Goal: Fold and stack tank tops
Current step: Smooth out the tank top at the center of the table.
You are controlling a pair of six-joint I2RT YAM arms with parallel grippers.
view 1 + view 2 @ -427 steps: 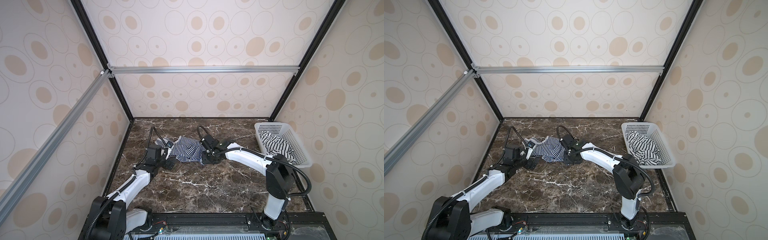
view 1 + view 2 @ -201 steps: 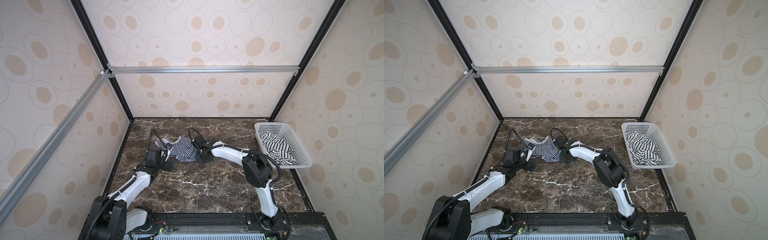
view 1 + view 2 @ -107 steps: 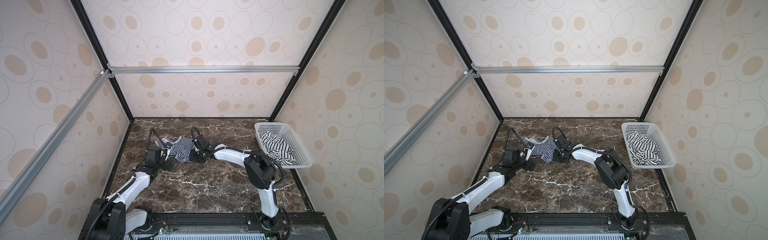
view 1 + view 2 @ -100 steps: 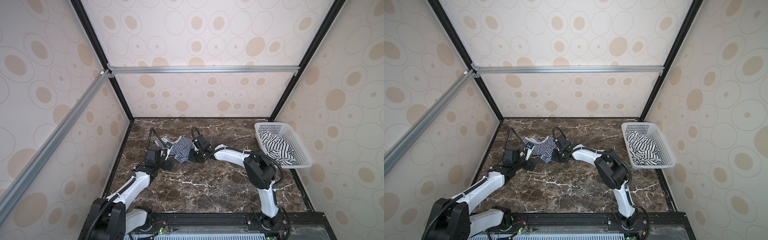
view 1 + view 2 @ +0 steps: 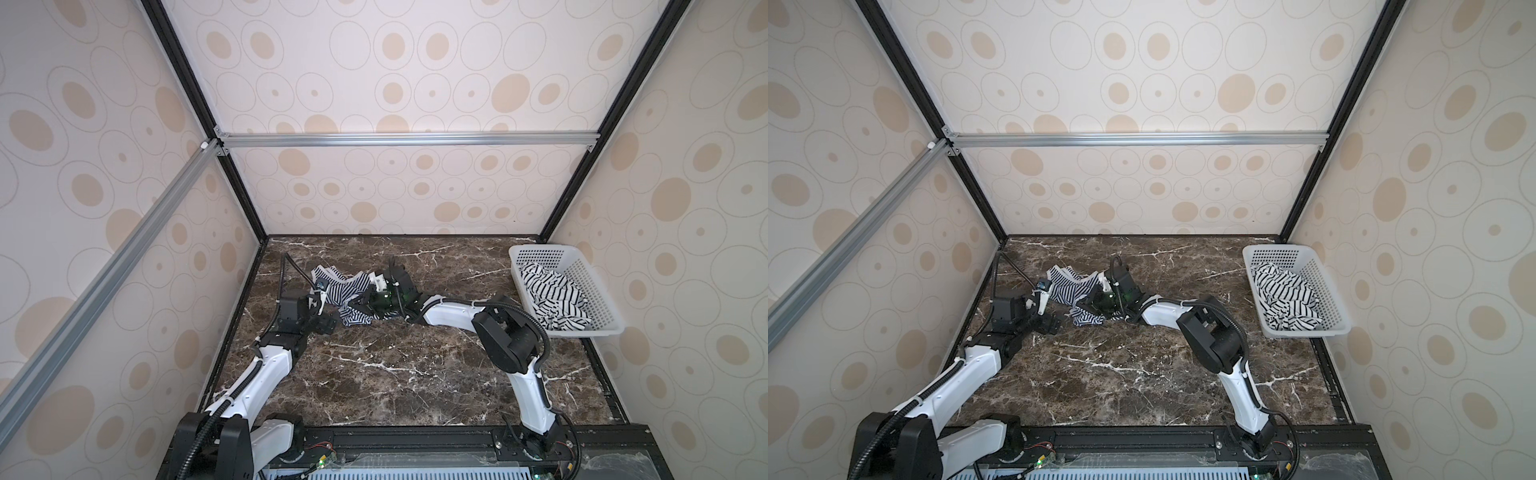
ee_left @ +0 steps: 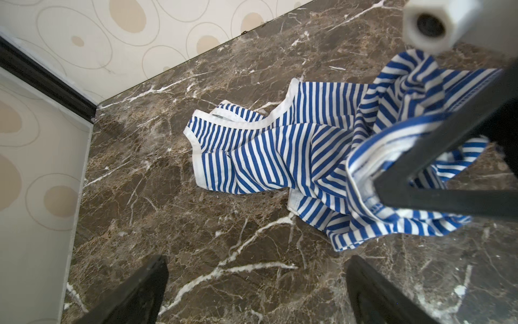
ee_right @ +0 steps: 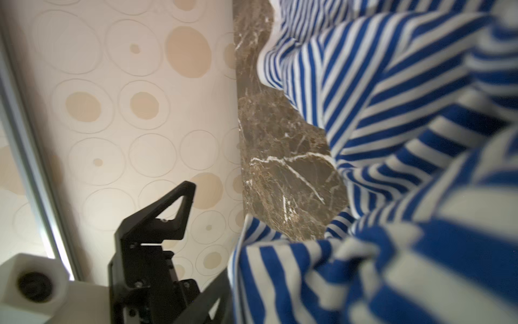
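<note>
The finely striped tank top lies bunched on the marble table at centre left. My right gripper is shut on a fold of it and holds that edge just off the table. In the left wrist view the right gripper's black fingers show in front of the cloth, their tip on a raised fold. My left gripper stands open over bare marble just in front of the top, touching nothing. The wider-striped tank top lies crumpled in the basket.
The white perforated basket stands at the table's right edge by the wall. The left wall is close beside my left gripper. Both arms meet at the garment, with their wrists near each other.
My right gripper has carried its fold of the striped top leftward toward the left gripper, bunching the cloth narrower. The left arm has hardly moved and stays open.
</note>
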